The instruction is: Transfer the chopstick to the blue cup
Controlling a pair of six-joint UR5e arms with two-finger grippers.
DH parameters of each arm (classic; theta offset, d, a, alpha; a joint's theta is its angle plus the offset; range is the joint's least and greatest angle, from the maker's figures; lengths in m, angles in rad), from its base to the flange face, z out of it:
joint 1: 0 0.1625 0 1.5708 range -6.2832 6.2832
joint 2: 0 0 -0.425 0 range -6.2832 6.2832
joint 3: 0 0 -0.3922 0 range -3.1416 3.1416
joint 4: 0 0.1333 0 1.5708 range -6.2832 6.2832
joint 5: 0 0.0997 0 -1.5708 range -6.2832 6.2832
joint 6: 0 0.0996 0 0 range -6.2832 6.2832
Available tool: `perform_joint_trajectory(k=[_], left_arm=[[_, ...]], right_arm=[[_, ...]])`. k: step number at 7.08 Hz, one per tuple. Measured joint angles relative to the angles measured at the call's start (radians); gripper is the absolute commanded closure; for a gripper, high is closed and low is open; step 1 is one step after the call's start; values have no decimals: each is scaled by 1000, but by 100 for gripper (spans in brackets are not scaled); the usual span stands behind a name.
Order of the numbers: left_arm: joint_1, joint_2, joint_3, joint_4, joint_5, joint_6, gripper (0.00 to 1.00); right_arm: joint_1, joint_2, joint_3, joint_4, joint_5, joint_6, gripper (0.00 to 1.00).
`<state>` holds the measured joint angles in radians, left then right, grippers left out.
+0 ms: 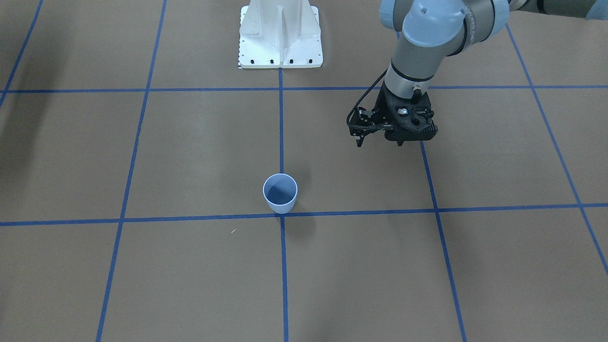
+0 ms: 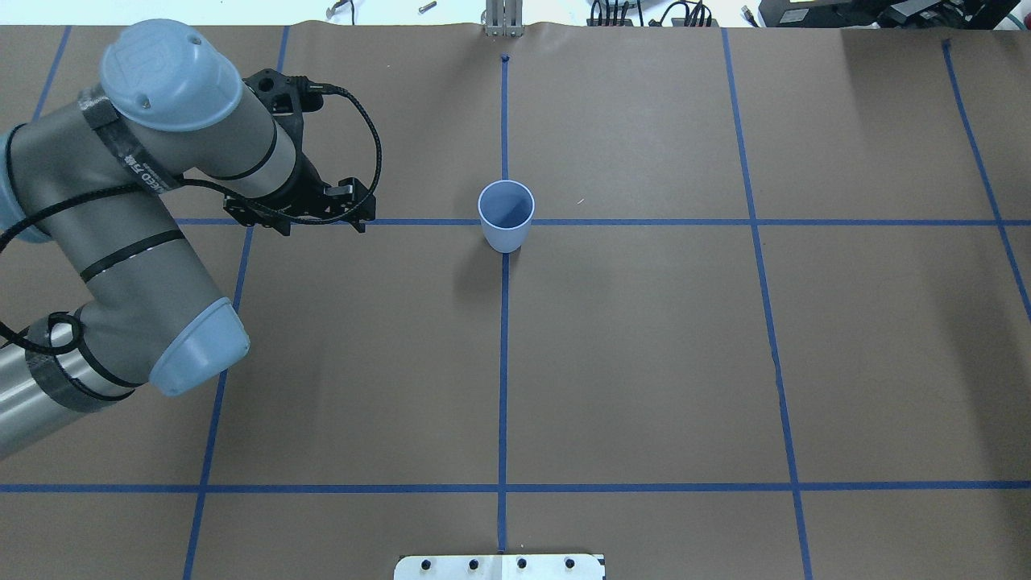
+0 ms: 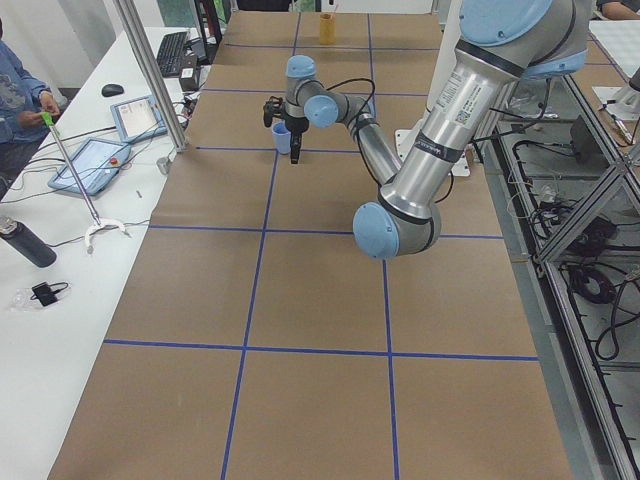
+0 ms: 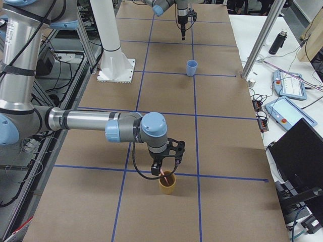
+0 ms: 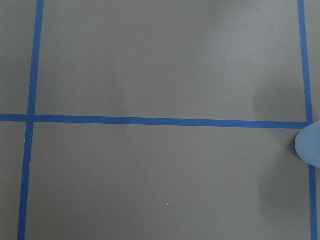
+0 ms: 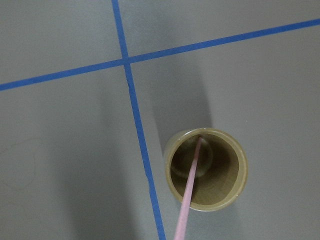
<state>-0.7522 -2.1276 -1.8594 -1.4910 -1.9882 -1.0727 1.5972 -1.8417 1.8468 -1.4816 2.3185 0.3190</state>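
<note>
Right wrist-mounted view looks straight down on the chopstick, a thin pink stick leaning inside a tan cup, its upper end running off the bottom of the picture. From the exterior right view the right hand hangs just over that tan cup with the stick between its fingers, though whether it grips cannot be told from there. The blue cup stands upright on the brown desk where two blue tape lines cross (well apart from the tan cup). The left hand hovers beside it, fingers pointing down; it is fully open.
</note>
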Motion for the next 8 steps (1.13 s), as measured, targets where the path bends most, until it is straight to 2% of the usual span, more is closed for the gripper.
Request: perform_joint_trajectory(k=[4, 5, 6, 7, 8], left_arm=[[2, -4, 10, -1, 0, -2, 2], [2, -5, 11, -1, 1, -2, 2], [3, -4, 12, -1, 1, -3, 2], [4, -4, 12, 0, 2, -4, 2], [5, -3, 12, 0, 2, -5, 2]], right_arm=[[-98, -48, -5, 229, -57, 378, 1], [-124, -65, -5, 279, -82, 430, 4], [-137, -80, -4, 306, -104, 453, 23], [-142, -89, -3, 317, -122, 463, 47], [-145, -93, -3, 321, -135, 466, 59]])
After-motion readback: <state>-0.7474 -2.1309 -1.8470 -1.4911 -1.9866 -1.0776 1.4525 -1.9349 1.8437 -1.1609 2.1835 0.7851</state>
